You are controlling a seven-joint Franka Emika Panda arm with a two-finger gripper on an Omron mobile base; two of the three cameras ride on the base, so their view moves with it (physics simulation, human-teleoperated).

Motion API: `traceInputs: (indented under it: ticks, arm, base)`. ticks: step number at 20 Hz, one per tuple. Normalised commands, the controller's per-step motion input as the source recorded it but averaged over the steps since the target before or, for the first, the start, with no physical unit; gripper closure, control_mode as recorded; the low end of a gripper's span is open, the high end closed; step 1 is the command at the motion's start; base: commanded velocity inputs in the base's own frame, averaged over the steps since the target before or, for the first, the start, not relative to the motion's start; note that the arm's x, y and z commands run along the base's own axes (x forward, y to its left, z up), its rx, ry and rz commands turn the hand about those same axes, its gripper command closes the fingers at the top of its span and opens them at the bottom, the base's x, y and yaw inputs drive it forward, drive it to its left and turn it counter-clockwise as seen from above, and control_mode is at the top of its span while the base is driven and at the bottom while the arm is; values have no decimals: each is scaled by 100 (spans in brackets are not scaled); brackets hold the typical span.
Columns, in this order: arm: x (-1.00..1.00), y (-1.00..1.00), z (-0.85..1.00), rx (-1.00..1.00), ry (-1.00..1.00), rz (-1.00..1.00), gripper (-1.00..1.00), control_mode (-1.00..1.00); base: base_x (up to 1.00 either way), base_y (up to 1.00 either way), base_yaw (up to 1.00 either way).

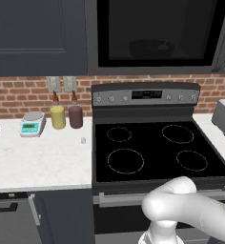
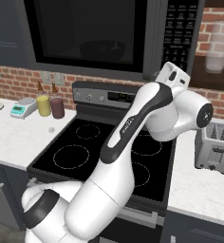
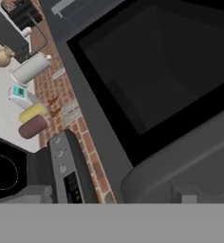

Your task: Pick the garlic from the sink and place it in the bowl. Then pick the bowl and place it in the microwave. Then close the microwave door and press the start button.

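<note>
Right base view has the arm raised to the microwave's button panel (image 2: 178, 28), its hand behind the white wrist; the pincer, jaws spread wide, holds nothing. Microwave door (image 2: 88, 33) is shut, the black bowl (image 1: 150, 48) dim behind its window. Below lies the stove (image 1: 157, 147); a toaster (image 2: 213, 146) stands on the table (image 2: 199, 187) at right.

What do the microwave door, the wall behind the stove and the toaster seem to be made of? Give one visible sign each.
Microwave door: likely dark tinted glass in a matte grey frame; a bowl shows dimly through it.
Wall: red brick, pale mortar lines.
Toaster: probably brushed metal; grey sheen, though rendered.
</note>
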Motion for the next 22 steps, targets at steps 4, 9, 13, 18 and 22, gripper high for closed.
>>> traceInputs:
  ticks: [4,9,13,18,22]
  arm:
    - [9,-11,-1,0,0,-1,-100,-100]
    - [11,-13,-5,0,0,0,-100,-100]
    - [16,-9,-6,0,0,0,-100,-100]
    - [31,-5,-1,0,0,0,-100,-100]
    - [34,0,0,0,0,0,-100,-100]
  base:
    - [0,0,0]
    - [0,0,0]
    - [0,0,0]
    - [0,0,0]
    - [0,0,0]
